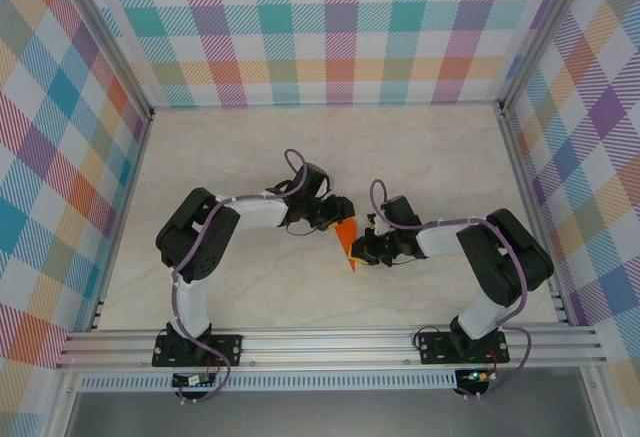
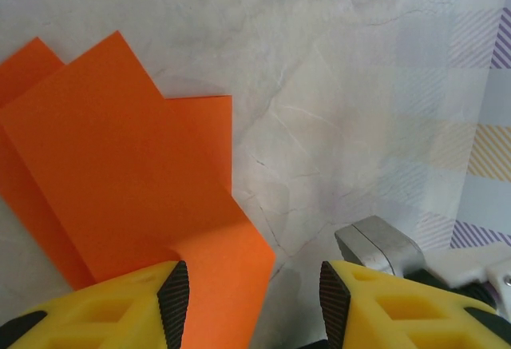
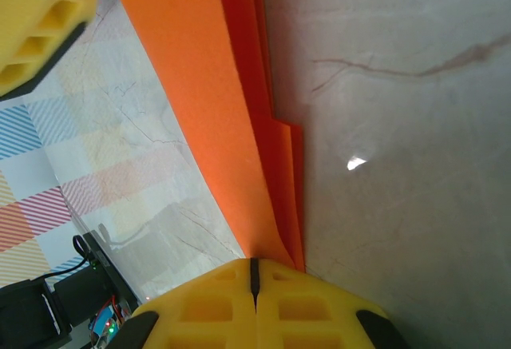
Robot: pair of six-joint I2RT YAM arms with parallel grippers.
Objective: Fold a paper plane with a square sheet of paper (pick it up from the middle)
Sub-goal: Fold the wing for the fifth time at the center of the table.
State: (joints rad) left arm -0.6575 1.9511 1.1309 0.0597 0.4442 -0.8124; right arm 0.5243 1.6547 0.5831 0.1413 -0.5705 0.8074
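I'm clamping the right gripper [image 3: 255, 265] shut on the folded orange paper [image 3: 215, 101] at its layered edge, mid-table [image 1: 300, 147]. The left gripper [image 2: 254, 285] is hovering at the paper's eleven o'clock, jaws half apart. I'm judging the paper light, floppy and slippery, so creased edges look like the safest hold.

The table [image 1: 300, 157] is pale with faint marble veins. Folded orange paper [image 1: 347, 242] sits near its middle; whether it rests on the surface is unclear.
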